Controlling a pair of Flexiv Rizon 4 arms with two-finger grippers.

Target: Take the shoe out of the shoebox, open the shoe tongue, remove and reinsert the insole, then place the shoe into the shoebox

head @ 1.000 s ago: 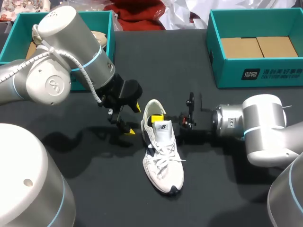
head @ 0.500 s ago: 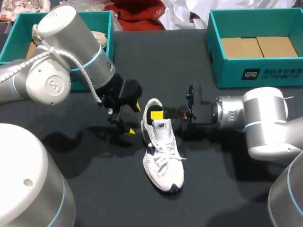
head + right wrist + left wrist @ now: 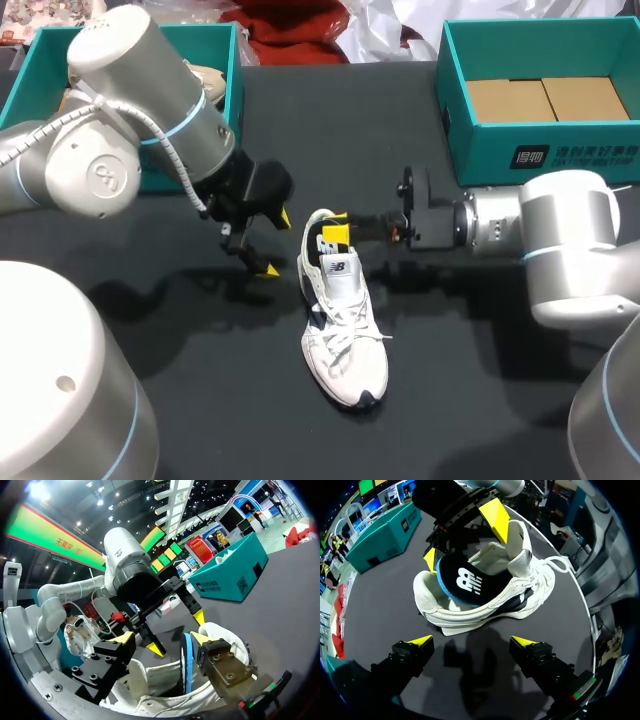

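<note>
Both arms flanked the shoe (image 3: 340, 320) lying mid-table. The right gripper (image 3: 338, 228), fingers apart, straddled the half-raised insole (image 3: 470, 582) at the heel, probably to work it. The left gripper (image 3: 276, 243), fingers spread and empty, hovered at the shoe's 9 o'clock, likely ready to steady it.

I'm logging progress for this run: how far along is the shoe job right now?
Done: the shoe lies on the table, its tongue raised. In hand: the insole is tipped up at the heel, between the open fingers of the right gripper; the left gripper hangs open beside. Left: pulling the insole out, putting it back, boxing the shoe.
</note>
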